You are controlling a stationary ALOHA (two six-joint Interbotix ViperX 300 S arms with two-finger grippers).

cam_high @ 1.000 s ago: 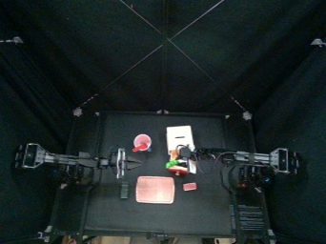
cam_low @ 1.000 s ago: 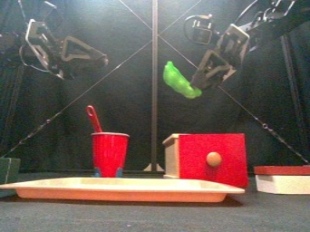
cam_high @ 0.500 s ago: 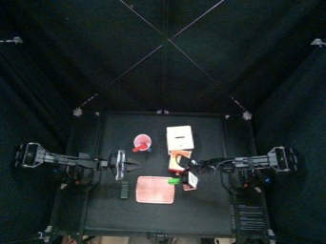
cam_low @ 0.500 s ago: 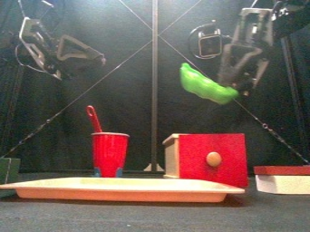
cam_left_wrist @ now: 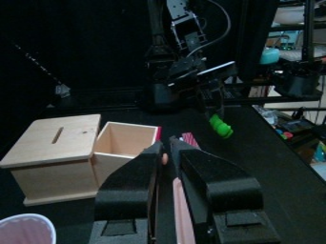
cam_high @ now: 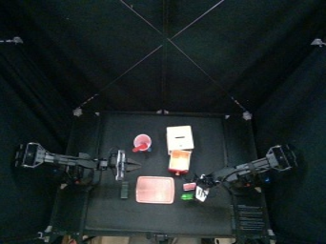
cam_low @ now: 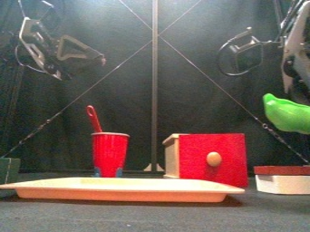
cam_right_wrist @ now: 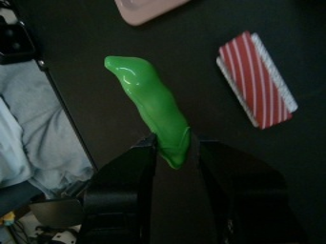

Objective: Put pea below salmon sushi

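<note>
Two jaws of my right gripper (cam_right_wrist: 170,164) are pinched on the tail of the pea (cam_right_wrist: 151,103), which hangs in the air above the table near its front right. The salmon sushi (cam_right_wrist: 256,78) lies flat just beside it on the table. I judge I'm mid-carry; next I must lower the pea onto the table on the near side of the sushi and release. My left gripper (cam_left_wrist: 174,181) rests, jaws nearly closed on nothing, by the wooden box (cam_left_wrist: 79,152).

Black curtains (cam_high: 163,57) (crossed wires) around black table (cam_high: 109,129).
</note>
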